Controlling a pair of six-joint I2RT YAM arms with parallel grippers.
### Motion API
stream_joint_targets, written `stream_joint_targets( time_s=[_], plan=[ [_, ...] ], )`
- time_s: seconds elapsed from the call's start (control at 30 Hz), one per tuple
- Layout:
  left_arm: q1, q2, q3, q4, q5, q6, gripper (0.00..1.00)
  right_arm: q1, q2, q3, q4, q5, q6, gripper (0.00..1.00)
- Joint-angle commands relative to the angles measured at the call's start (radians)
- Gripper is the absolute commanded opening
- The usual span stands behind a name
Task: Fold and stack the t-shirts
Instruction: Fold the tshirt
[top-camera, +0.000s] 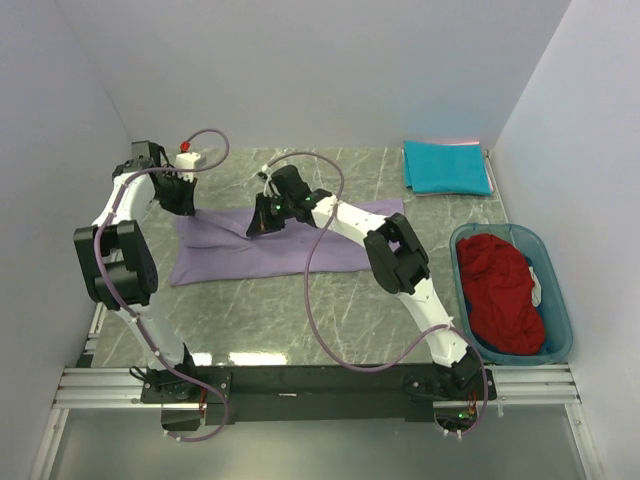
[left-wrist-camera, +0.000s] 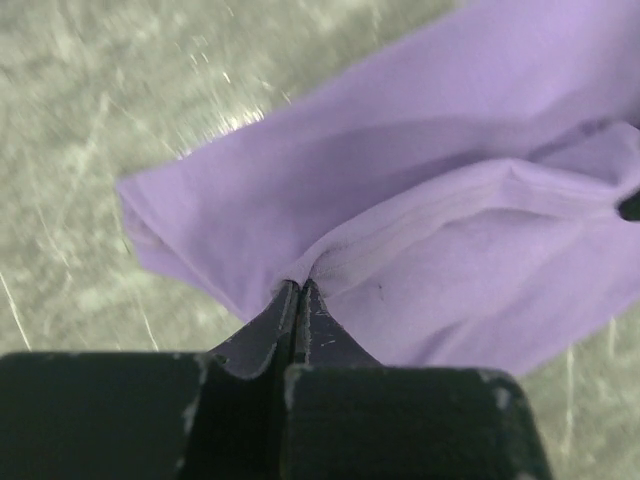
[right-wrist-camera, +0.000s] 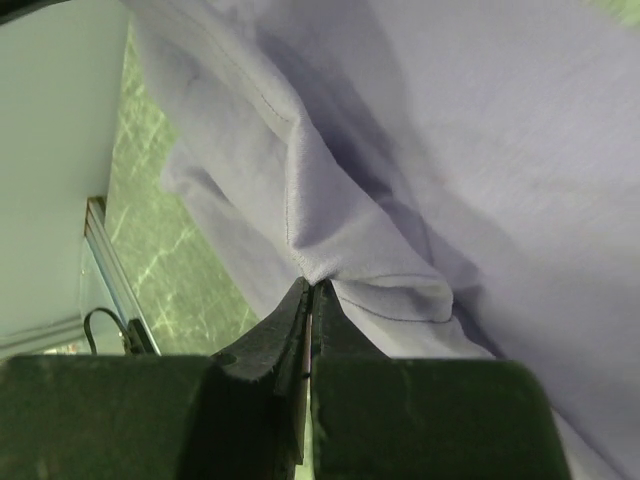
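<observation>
- left gripper (left-wrist-camera: 297, 290): jaws pressed together, pinching a hemmed fold of the lavender shirt (left-wrist-camera: 450, 280) right at the tips.
- right gripper (right-wrist-camera: 310, 292): jaws also pressed together, pinching a stitched edge of the same shirt; the cloth bunches out from the pinch.
- top view: the shirt lies as a long band across the middle of the table (top-camera: 300, 320). the left gripper is at its upper edge, near the upper left corner, and the right is in from the edge, over the left-middle part.
- table surface shows below the shirt's lower edge, and above its upper edge to the back wall (top-camera: 300, 70).
- teal shirt (top-camera: 445, 167): folded flat at upper right, apart from the lavender one.
- red shirt (top-camera: 500, 290): heaped in the bin (top-camera: 562, 300) at the right edge, beside the right arm.
</observation>
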Motion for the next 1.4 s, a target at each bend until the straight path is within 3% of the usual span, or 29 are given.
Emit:
stream_joint_targets(
  time_s=[0.0, 0.4, 0.97, 1.33, 1.37],
  plan=[
    [0.001, 0.041, 0.060, 0.071, 0.024, -0.040, 0.01, -0.030, -0.024, 0.027, 0.075, 0.019, 0.010, 0.00],
    [0.001, 0.068, 0.048, 0.204, 0.004, -0.089, 0.01, -0.050, -0.010, 0.035, 0.121, 0.002, 0.023, 0.00],
    [0.019, -0.173, -0.209, 0.120, -0.013, -0.060, 0.01, -0.052, -0.125, -0.131, 0.152, -0.080, 0.071, 0.00],
    [0.031, -0.146, -0.332, 0.100, -0.062, -0.035, 0.01, -0.047, -0.110, -0.148, 0.066, -0.061, 0.024, 0.00],
    [0.033, -0.135, -0.331, 0.092, -0.062, -0.033, 0.01, -0.048, -0.101, -0.131, 0.014, -0.065, 0.004, 0.05]
  ],
)
